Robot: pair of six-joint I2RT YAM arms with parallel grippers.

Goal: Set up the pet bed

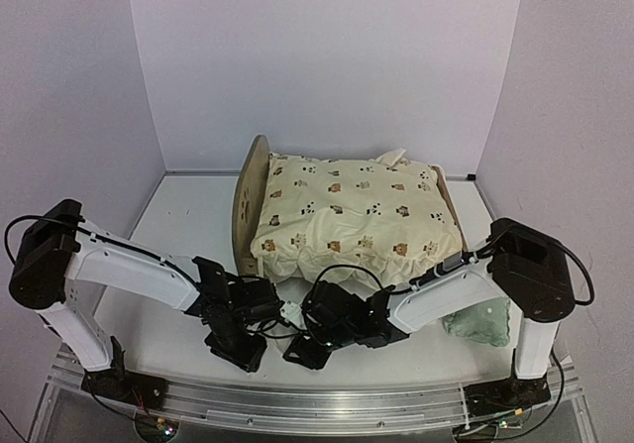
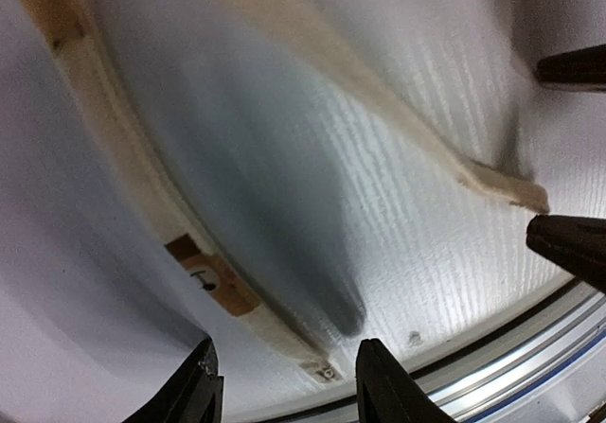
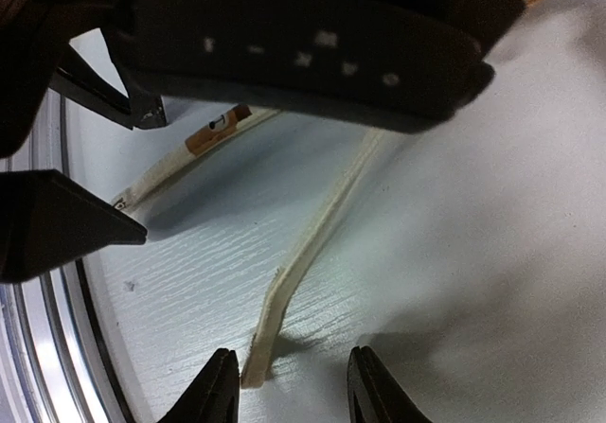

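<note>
The bed (image 1: 241, 230) stands toward the back of the white table (image 1: 168, 235), with its arched headboard (image 1: 253, 170) to the left and one long side facing the arms. The bear-print cushion (image 1: 347, 215) is heaped over it and hides the base. Two cream ties trail from the cushion's near edge onto the tabletop, and these look to be the business in hand. Each gripper is lined up on one loose end, probably to draw the pair together and fasten the cushion down. The left gripper (image 2: 286, 359) hangs low over the table, fingers spread, with the end of one tie (image 2: 213, 286) lying between them unpinched. The right gripper (image 3: 292, 357), equally spread, straddles the end of the other tie (image 3: 312, 224) without closing on it (neither holds anything yet). The left arm (image 1: 129, 265) and right arm (image 1: 446, 289) fold down low from the near corners and reach inward. Their wrists meet nose to nose just in front of the bed, close enough that each wrist camera catches the other's fingertips. A mint pillow (image 1: 480, 322) lies by the right arm's base, apart from the bed.
</note>
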